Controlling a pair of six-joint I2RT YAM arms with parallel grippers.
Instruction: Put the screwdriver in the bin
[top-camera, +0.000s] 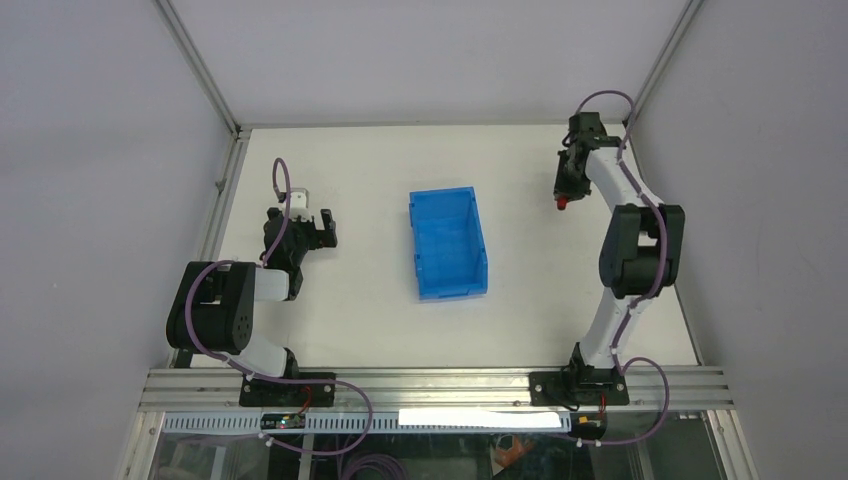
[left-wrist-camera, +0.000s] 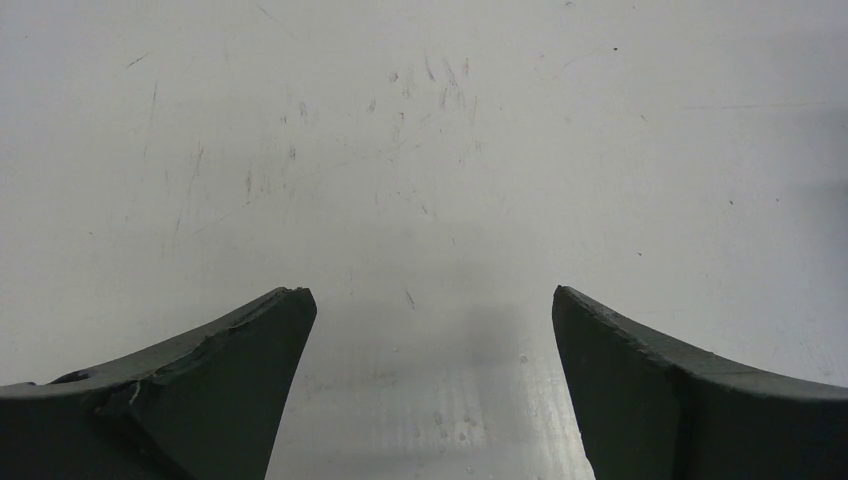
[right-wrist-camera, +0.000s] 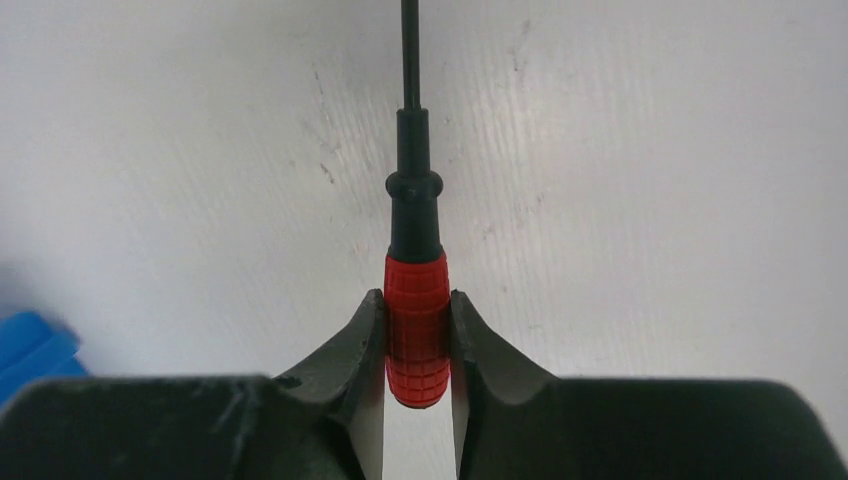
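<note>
Screwdriver (right-wrist-camera: 414, 230) sits clamped by its ribbed red plastic handle between the right gripper's (right-wrist-camera: 417, 312) dark curved fingers. Its thin black shaft runs straight out ahead of them. It is at the table's far right, well apart from the rectangular blue plastic bin (top-camera: 447, 243). The left gripper (left-wrist-camera: 430, 310) gapes wide over the scuffed white table (left-wrist-camera: 400, 150).

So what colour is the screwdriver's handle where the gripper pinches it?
Red, with a grid texture; the screwdriver shows best in the right wrist view.

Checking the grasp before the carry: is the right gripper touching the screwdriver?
Touching. The right wrist view shows the right gripper closed on the screwdriver, both fingers pressed against its red handle.
</note>
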